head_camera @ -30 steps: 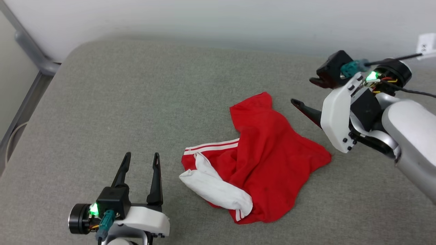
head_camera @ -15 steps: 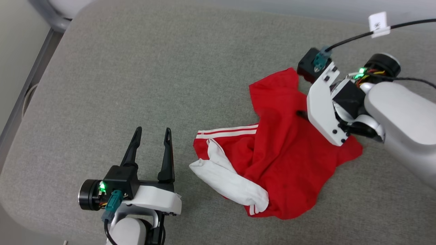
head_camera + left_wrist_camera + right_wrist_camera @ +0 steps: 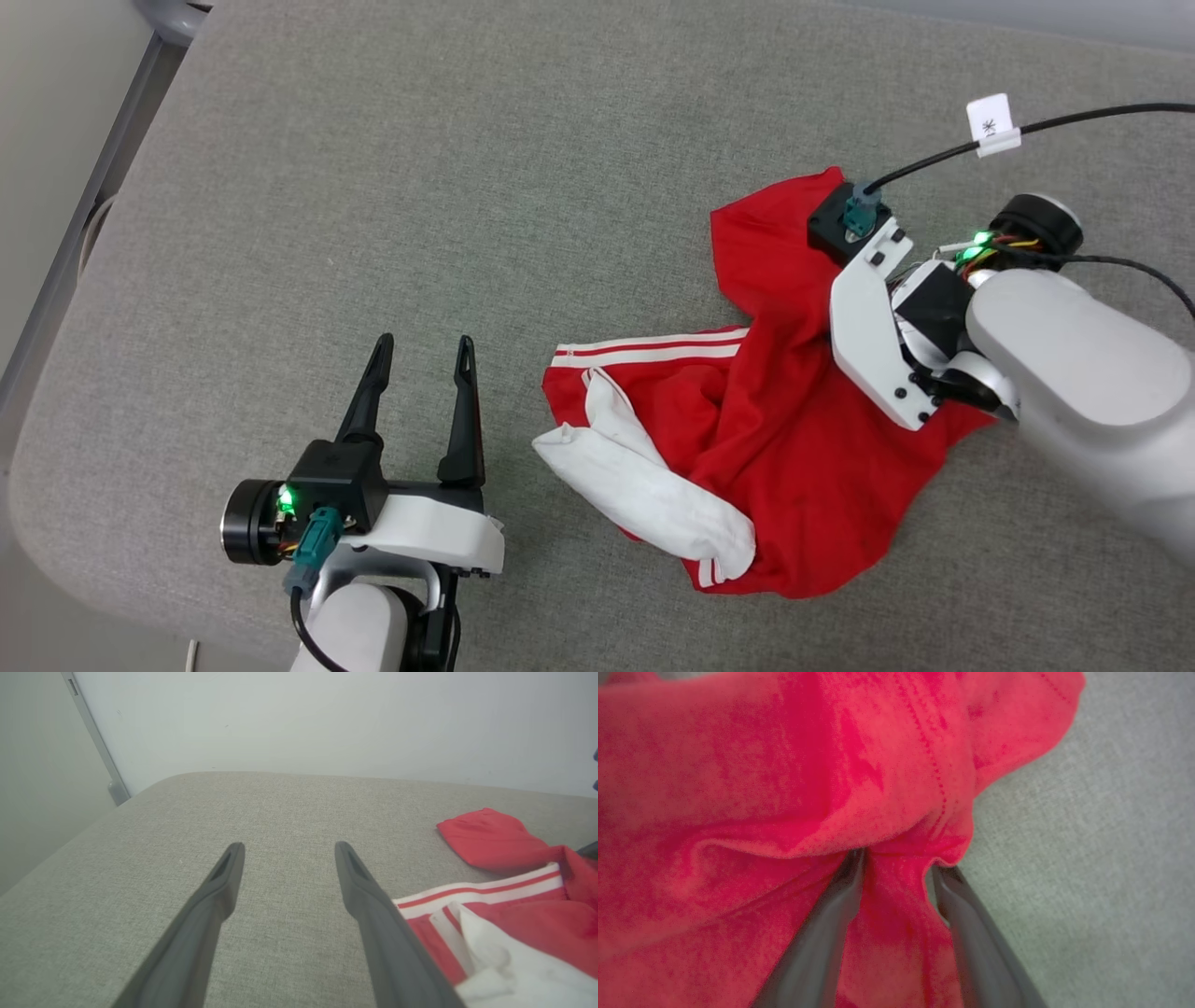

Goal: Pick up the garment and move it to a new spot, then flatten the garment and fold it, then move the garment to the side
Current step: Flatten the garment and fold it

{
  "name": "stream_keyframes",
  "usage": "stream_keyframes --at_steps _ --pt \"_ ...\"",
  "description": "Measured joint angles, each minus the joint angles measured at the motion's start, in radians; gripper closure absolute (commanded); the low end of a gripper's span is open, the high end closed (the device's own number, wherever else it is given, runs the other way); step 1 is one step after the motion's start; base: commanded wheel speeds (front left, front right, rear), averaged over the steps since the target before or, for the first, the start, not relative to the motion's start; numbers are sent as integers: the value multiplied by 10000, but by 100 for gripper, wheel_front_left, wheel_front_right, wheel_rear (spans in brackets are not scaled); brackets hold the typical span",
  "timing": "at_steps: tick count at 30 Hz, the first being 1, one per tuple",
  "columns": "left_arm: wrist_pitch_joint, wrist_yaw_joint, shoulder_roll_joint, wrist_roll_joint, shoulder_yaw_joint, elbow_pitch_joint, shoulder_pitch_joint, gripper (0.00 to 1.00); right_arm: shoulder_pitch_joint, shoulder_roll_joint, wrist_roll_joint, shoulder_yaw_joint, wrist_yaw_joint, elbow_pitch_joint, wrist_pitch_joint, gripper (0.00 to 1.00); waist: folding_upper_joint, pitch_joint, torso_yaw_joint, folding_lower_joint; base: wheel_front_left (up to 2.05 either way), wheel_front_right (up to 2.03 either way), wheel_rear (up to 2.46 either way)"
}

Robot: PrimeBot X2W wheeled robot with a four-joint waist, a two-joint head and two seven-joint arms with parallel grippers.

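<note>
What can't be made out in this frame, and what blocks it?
- Fingertips of the right gripper: right wrist view, buried under a fold of the red garment; head view, behind its own white housing.
- Which garment side faces up: head view, crumpled folds hide it.
- Rest of the garment: left wrist view, cut by the right edge.

Grey woven fabric cushion (image 3: 373, 187) spans scene; left corners rounded, weave fine and flecked. Plain pale wall (image 3: 327, 718) rises straight behind far edge, few small marks on it. Grey metal rail (image 3: 95, 742) slants up wall beyond far-left corner, ending in small foot close to cushion's edge. Off left edge, pale flat surface (image 3: 37, 112); wall or floor, cannot tell. Light soft, even; shadows faint.
</note>
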Motion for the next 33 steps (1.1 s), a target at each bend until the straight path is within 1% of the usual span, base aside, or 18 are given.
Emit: stream_keyframes --at_steps 4,7,10,14,19,23,28,31,33 --pt "0 -2 -2 40 86 59 13 0 0 173 -128 173 50 -6 -796 100 0 -165 -91 1 0 0 0" --pt "0 -13 0 144 207 107 107 0 -264 219 -17 259 56 10 -1708 100 0 -395 -201 2 0 0 0" --pt "0 -71 -4 249 336 142 215 0 -869 198 -161 232 56 -130 -2685 100 0 -720 -320 1 0 0 0" --pt "0 -102 -4 397 520 161 562 0 -1043 -35 -92 245 56 -506 -3662 100 0 -1248 -522 2 0 0 0" --pt "0 -188 -4 558 727 192 1001 0 -1128 -771 -105 244 56 -1317 -4638 100 0 -1929 -831 1 0 0 0" --pt "0 -203 -2 642 918 199 1397 0 -926 -1676 -102 -136 56 -2140 -5256 100 0 -2443 -1122 0 0 0 0" --pt "0 -247 -2 677 1085 188 1858 0 206 -2970 -186 -1267 56 -3198 -5461 100 1 -2968 -1555 0 0 0 0" --pt "0 -245 -2 677 1104 169 2044 0 1385 -3638 -232 -2196 56 -3616 -5319 100 0 -3198 -1823 0 0 0 0" --pt "0 -245 -2 671 1095 165 2084 0 2292 -3962 -222 -2961 56 -3735 -5248 100 1 -3313 -1979 0 0 0 0"
